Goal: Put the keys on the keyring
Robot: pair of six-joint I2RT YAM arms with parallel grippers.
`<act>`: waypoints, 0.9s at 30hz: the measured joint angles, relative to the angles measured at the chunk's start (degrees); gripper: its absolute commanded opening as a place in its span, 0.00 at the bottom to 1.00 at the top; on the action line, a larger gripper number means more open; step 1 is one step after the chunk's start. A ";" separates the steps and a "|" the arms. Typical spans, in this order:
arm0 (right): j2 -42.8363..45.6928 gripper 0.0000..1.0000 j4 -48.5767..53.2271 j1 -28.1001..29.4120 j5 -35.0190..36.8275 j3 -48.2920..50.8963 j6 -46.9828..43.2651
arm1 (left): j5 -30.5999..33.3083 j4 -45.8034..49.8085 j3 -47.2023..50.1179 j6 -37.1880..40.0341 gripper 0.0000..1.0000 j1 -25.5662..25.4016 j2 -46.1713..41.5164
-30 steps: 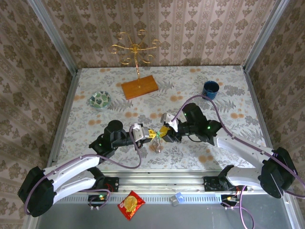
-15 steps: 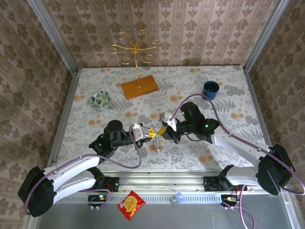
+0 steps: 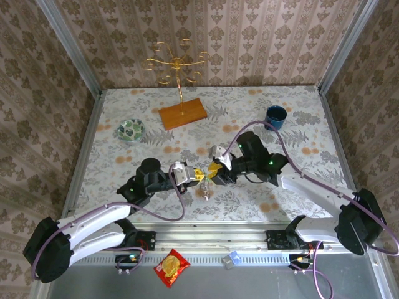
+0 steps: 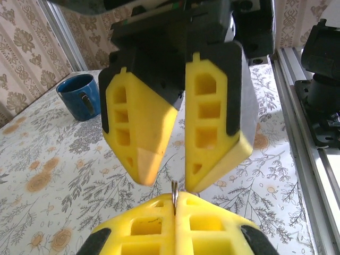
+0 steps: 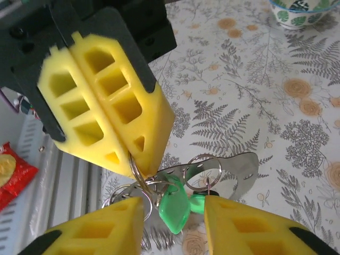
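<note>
My left gripper (image 3: pixel 199 175) (image 4: pixel 175 199) is shut on a thin metal split ring (image 4: pixel 174 190) (image 5: pixel 134 163), holding it well above the table. Below that ring hangs a bunch. It holds two green-headed keys (image 5: pixel 178 204) (image 3: pixel 206 187), more wire rings and the keyring (image 5: pixel 239 162), a flat grey band with small holes that curves behind them. My right gripper (image 3: pixel 213 172) (image 5: pixel 174 211) (image 4: pixel 169 180) faces the left one tip to tip. It is open, its jaws standing either side of the green keys without closing on them.
A blue cup (image 3: pixel 275 116) (image 4: pixel 79 95) stands at the back right and a small patterned bowl (image 3: pixel 131 130) (image 5: pixel 297 10) at the left. The gold wire stand on its wooden base (image 3: pixel 181 113) is at the back. A red snack packet (image 3: pixel 171 267) lies beyond the near rail.
The right gripper's jaws have parted again after closing. Both arms stay almost in place, and the bunch still hangs from the left gripper.
</note>
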State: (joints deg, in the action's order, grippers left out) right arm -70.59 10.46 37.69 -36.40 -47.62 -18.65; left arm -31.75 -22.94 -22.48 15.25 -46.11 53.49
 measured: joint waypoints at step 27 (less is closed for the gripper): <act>5.64 0.44 -12.07 3.72 10.16 11.37 0.31 | -1.49 -6.14 1.27 -5.18 0.00 -0.37 0.13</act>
State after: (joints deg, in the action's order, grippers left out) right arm -64.95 -1.61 41.41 -26.24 -36.25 -18.35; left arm -33.23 -29.08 -21.21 10.07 -46.48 53.63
